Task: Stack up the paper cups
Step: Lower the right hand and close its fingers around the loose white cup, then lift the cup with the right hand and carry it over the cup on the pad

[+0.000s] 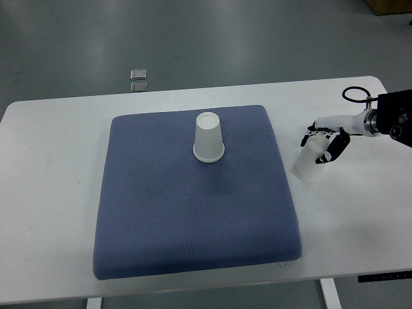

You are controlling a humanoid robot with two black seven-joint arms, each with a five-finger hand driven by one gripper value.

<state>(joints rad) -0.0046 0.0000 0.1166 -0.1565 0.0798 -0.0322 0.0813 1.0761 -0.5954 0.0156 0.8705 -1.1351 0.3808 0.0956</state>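
Observation:
A white paper cup (208, 137) stands upside down on the blue pad (193, 206), near its far middle. A second white paper cup (308, 164) is off the pad's right edge, over the white table, tilted and mouth down. My right hand (324, 144) comes in from the right edge and its fingers are curled around the top of this second cup. The left arm does not show.
The white table (51, 193) carries the blue pad. A small metal object (138, 79) lies on the grey floor beyond the table's far edge. A brown box corner (389, 6) shows at the top right.

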